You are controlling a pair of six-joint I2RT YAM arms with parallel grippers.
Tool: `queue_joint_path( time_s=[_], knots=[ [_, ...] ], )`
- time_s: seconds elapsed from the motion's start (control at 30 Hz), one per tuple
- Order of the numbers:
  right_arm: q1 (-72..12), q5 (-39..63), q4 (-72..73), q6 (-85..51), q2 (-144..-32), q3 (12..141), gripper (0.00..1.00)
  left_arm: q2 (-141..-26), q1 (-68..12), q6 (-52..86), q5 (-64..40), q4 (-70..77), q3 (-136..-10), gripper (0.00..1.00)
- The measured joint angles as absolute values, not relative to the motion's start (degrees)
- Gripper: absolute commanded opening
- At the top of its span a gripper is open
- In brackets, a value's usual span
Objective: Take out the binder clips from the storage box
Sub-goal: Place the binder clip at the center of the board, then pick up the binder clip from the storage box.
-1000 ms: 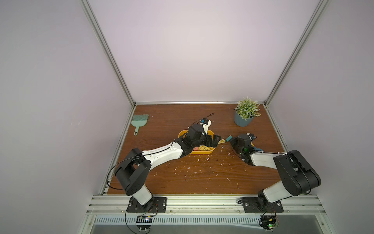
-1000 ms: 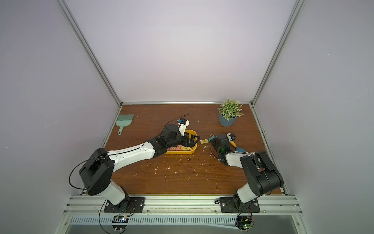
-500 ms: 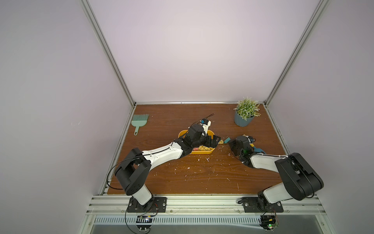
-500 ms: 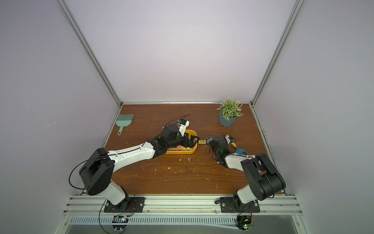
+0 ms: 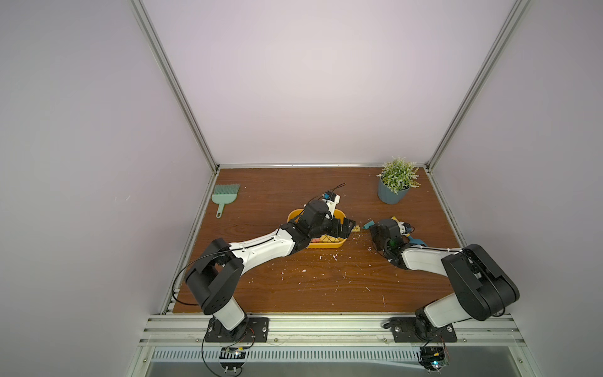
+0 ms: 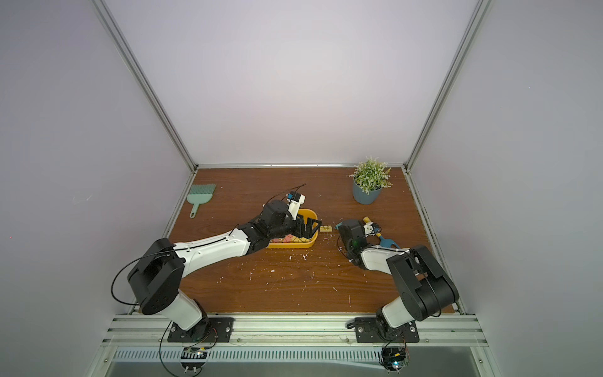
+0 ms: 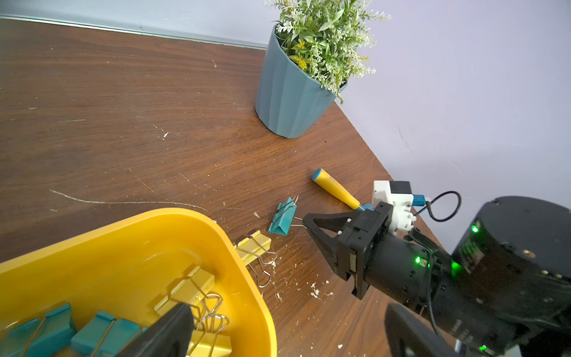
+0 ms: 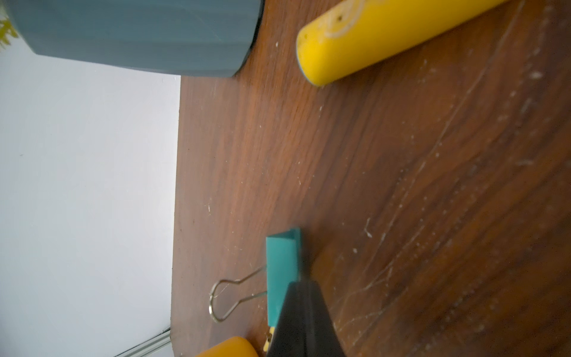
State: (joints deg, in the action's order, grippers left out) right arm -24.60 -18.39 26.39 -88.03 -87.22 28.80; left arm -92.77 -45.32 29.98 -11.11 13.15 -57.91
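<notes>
The yellow storage box (image 5: 293, 215) (image 7: 154, 222) sits mid-table with teal (image 7: 105, 332) and yellow binder clips (image 7: 188, 287) inside. My left gripper (image 5: 342, 227) (image 7: 287, 333) is open and straddles the box's right wall, one finger (image 7: 167, 333) inside and the other outside. A yellow clip (image 7: 253, 245) (image 6: 326, 228) lies on the table against that wall. Just right of it, my right gripper (image 5: 372, 228) (image 7: 306, 220) (image 8: 301, 287) is shut on the wire handle of a teal binder clip (image 7: 282, 216) (image 8: 282, 262) resting low on the wood.
A blue-grey plant pot (image 5: 393, 192) stands at the back right. A yellow-handled tool (image 7: 335, 188) lies behind the right gripper. A green hand brush (image 5: 225, 196) lies at the back left. White specks (image 5: 326, 258) litter the wood in front of the box.
My right arm has swung its forearm and edged the gripper with the teal clip slightly toward the box. The left arm has stayed put.
</notes>
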Motion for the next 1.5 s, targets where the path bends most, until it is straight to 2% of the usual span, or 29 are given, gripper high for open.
queue_joint_path(
  time_s=[0.47,0.9,1.17,1.4,1.5],
  knots=[
    [-25.8,-16.2,24.5,-88.5,-87.4,28.0,0.21,-92.7,-45.3,29.8,-10.8,12.7,-57.9,1.0],
    [-25.9,-8.8,23.6,-82.3,-83.5,25.4,0.23,-92.7,-45.3,29.5,-10.8,12.6,-57.9,1.0],
    [-25.9,-8.6,20.1,-80.0,-76.0,21.2,0.25,-92.7,-45.3,29.5,-10.7,12.6,-57.9,1.0],
    [-25.9,-8.1,15.4,-65.4,-66.5,23.3,0.27,-89.7,-45.2,28.9,-7.3,12.3,-55.2,1.0],
    [-25.9,-4.1,14.5,-57.1,-66.2,27.7,0.27,-87.3,-44.8,29.0,-5.1,12.7,-53.2,1.0]
  ],
)
